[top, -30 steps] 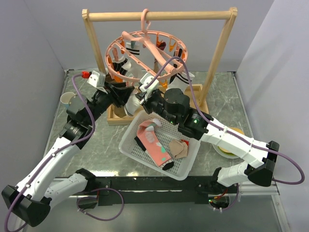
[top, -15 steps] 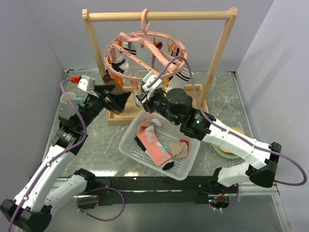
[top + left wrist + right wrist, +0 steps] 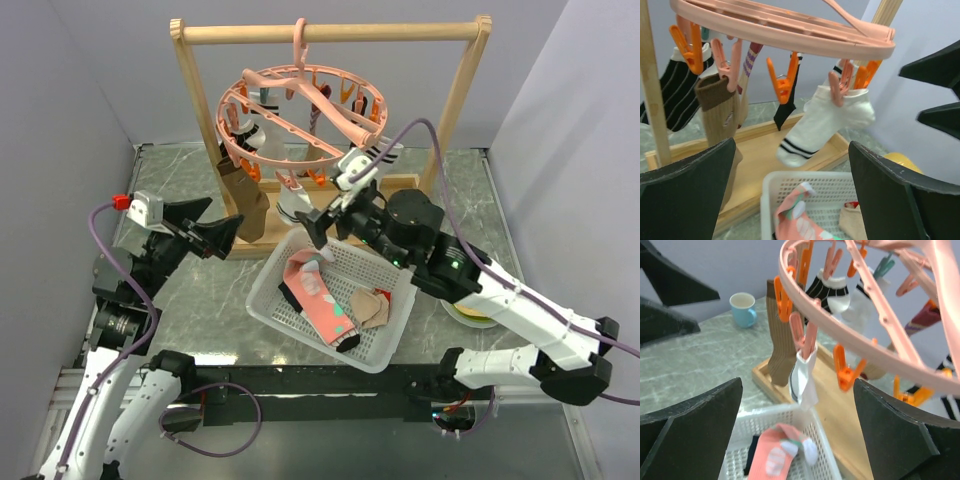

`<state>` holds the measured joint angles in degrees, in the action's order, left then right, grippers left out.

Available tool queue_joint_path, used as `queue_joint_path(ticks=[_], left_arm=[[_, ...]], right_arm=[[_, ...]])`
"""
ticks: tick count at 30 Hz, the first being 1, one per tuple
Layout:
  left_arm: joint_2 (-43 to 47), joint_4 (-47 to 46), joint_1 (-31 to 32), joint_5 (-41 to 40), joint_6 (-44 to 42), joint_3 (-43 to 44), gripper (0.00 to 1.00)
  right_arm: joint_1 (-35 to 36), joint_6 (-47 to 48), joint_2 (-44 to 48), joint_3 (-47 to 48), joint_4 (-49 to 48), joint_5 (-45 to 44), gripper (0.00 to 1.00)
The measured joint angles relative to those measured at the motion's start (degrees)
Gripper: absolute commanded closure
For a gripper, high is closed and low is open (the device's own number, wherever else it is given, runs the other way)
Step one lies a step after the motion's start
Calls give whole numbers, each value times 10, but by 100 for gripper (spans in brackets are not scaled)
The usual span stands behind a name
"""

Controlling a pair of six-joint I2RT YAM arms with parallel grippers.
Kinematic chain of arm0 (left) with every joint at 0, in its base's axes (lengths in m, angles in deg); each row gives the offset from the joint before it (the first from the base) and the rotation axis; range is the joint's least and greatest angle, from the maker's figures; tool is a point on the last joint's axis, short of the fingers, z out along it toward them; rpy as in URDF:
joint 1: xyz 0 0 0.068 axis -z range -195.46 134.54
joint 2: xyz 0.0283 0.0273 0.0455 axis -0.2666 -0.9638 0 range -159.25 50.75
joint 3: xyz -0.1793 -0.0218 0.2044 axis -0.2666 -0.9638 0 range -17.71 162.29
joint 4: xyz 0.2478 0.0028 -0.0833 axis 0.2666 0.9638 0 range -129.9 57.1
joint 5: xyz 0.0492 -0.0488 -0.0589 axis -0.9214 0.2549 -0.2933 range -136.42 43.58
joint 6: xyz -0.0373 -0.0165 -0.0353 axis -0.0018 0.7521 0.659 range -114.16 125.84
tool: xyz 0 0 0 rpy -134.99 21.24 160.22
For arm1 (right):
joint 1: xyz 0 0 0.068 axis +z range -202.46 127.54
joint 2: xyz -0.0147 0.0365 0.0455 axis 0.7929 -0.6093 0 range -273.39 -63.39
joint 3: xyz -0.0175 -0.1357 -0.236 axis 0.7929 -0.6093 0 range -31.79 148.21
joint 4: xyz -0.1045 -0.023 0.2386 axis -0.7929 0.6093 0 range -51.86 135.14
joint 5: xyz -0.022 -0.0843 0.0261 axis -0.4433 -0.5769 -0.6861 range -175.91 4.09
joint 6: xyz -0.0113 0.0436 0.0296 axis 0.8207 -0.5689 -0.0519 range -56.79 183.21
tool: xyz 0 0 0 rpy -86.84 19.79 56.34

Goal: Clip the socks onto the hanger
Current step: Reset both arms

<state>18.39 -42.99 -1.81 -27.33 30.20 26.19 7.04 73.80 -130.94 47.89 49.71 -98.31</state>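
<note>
Both tools are spread wide and carry nothing. The left tool hangs over the worktop to the left of the basket. The right tool sits above the basket's far rim, just near of the hanger.

The hanger hooks on the rack bar. Several socks are already on its clips, among them a white sock with black stripes at the near rim and a brown sock to its left. In the left wrist view an orange clip between those two looks free. The basket has more to hang: a pink sock, a tan sock and a black sock lie overlapping.

The step in hand appears to be fetching the next sock. The pink one lies on top, so it is probably the easiest to take. Go straight down on it and pinch close to the cuff, catching only that one layer so the tan and black socks stay behind. Lift until the toe clears the rim before swinging far.

The ring hangs free and will likely sway. One tool should squeeze the clip's tails while the other feeds the cuff into its mouth. Let the clip bite before the cuff is let go.
</note>
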Motion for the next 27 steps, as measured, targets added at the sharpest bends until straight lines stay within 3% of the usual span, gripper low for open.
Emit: queue_joint_path(ticks=[13, 27], left_arm=[[55, 92, -85, 57, -92, -7, 1], [85, 123, -168, 40, -66, -140, 1]], right_arm=[[0, -55, 154, -176, 95, -9, 0], [-30, -237, 298, -320, 225, -156, 0]])
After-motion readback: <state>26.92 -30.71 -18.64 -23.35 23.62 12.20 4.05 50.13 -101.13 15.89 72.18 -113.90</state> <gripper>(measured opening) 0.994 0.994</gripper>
